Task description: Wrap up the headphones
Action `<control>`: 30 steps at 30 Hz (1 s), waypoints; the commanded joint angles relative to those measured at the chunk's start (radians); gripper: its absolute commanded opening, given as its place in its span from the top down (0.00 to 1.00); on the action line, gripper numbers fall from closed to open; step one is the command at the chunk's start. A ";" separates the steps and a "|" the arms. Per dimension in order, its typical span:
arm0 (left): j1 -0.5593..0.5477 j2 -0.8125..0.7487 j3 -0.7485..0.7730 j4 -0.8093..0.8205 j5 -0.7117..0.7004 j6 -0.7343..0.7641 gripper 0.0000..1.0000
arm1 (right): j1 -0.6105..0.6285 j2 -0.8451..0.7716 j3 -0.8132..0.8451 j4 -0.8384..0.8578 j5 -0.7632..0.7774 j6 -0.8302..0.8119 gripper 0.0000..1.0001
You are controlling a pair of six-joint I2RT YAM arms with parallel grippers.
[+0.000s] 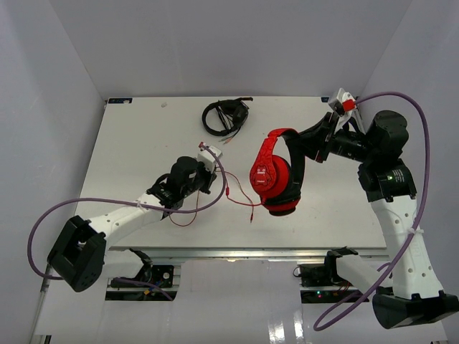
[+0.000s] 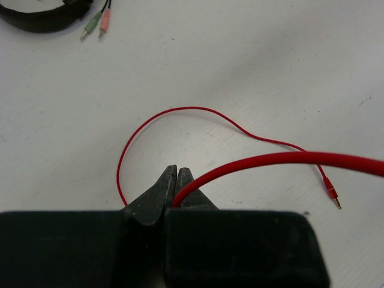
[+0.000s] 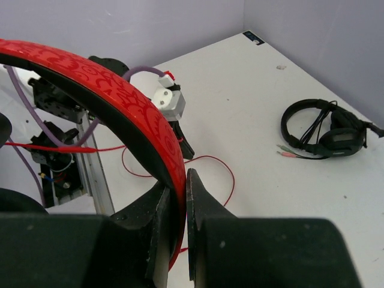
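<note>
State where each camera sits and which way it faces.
Top external: above, behind the bases, looking down at the table; left arm and right arm show, red headphones between.
Left wrist: on the left arm, looking down past the left end effector, shut on the red cable.
Right wrist: on the right arm, looking past the right end effector, clamped on the headband, toward the left end effector.
Shared: all three show the black headphones.
</note>
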 commanded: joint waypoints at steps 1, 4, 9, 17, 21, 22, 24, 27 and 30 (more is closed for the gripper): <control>0.003 0.059 0.010 0.043 0.063 -0.015 1.00 | -0.011 -0.001 -0.015 0.174 -0.103 0.208 0.92; 0.003 0.112 0.042 0.011 0.110 0.024 1.00 | -0.012 -0.010 -0.023 0.169 -0.022 0.253 0.92; -0.021 0.198 0.036 0.054 0.161 -0.073 1.00 | -0.014 -0.018 0.021 0.096 0.313 0.330 0.92; -0.091 0.224 0.020 0.090 0.016 -0.222 1.00 | -0.014 -0.036 -0.037 0.045 0.793 0.420 0.92; -0.097 0.149 0.002 0.075 -0.095 -0.286 1.00 | -0.014 -0.062 -0.111 0.056 0.947 0.428 0.92; -0.100 0.134 0.000 0.072 -0.110 -0.293 1.00 | -0.014 -0.064 -0.134 0.058 0.989 0.437 0.92; -0.113 0.129 0.004 0.057 -0.145 -0.306 1.00 | -0.014 -0.049 -0.169 0.067 1.042 0.448 0.92; -0.157 0.159 0.031 0.029 -0.180 -0.307 1.00 | -0.015 -0.022 -0.192 0.086 1.105 0.455 0.92; -0.223 0.222 0.074 0.001 -0.206 -0.300 1.00 | -0.018 0.012 -0.205 0.105 1.139 0.465 0.92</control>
